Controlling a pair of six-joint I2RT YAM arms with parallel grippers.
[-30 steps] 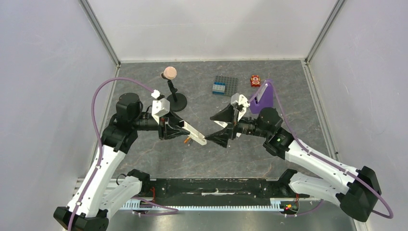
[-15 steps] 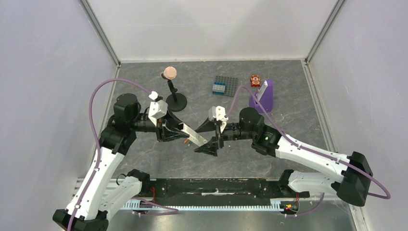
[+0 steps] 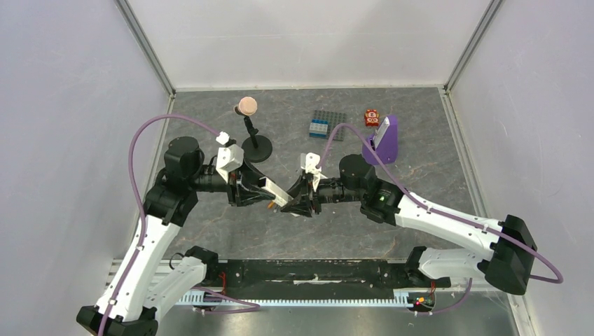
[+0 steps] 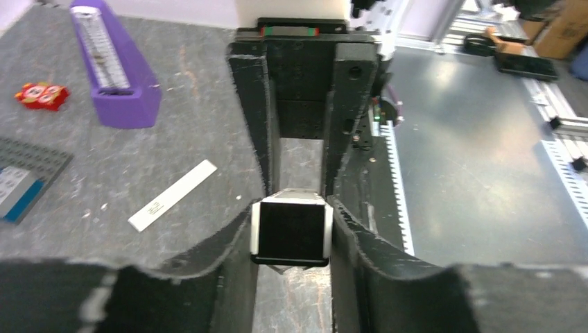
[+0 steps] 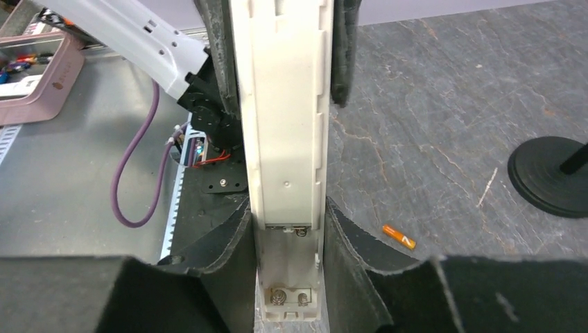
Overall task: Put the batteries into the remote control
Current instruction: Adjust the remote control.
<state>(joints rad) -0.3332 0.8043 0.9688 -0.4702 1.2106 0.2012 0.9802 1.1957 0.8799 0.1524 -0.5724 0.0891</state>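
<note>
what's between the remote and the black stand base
The orange battery lies there, touching neither the remote control nor the stand base, seen in the right wrist view.

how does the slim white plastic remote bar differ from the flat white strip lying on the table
Pose: the slim white plastic remote bar is held up by the left gripper and right gripper; the flat white strip lies loose on the grey table, untouched. Build: the remote bar is thick and boxy, with an open recess showing metal contacts; the strip is a thin flat sliver. Both are white, long and narrow.
</note>
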